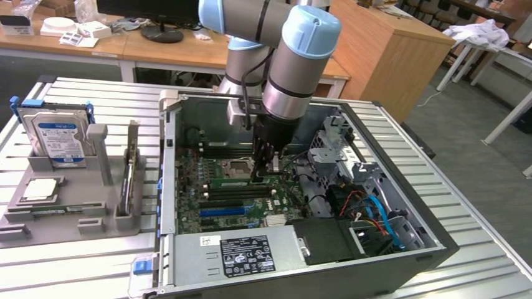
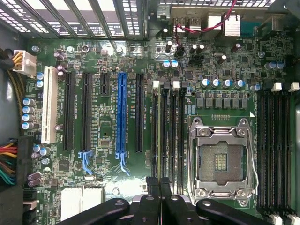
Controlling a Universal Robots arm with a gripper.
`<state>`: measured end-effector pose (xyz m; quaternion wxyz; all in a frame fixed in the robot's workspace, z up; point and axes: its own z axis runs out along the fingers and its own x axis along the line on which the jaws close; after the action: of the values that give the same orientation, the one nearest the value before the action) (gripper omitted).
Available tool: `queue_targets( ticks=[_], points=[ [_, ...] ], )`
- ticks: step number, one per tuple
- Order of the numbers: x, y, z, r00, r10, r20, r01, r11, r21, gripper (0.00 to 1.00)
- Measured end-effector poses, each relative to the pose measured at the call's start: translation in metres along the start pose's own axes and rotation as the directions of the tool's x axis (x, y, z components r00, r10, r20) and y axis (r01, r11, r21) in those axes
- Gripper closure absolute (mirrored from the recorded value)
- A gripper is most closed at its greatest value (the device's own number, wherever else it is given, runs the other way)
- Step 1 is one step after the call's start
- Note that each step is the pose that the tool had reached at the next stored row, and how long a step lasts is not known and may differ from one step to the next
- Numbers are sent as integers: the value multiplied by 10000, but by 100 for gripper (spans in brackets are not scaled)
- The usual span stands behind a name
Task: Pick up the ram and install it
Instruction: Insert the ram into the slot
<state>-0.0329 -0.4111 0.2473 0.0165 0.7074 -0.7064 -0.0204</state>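
Note:
The ram is a slim green stick standing on edge along a black memory slot of the motherboard, just beside the CPU socket. In the wrist view the ram shows edge-on as a thin line running away from my fingertips. My gripper reaches straight down into the open computer case. In the wrist view the gripper is shut on one end of the stick's top edge. Whether the stick sits fully in the slot I cannot tell.
A grey holder at the exterior view's left carries a silver-and-blue hard drive and a processor chip. Inside the case are a power supply, blue and orange cables and a drive cage. Expansion slots include a blue one.

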Motion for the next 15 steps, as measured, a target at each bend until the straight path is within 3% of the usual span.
queue_targets(
  ticks=[15],
  points=[
    [0,-2,38,10000,0,7,0,10000,5,88]
  ],
)
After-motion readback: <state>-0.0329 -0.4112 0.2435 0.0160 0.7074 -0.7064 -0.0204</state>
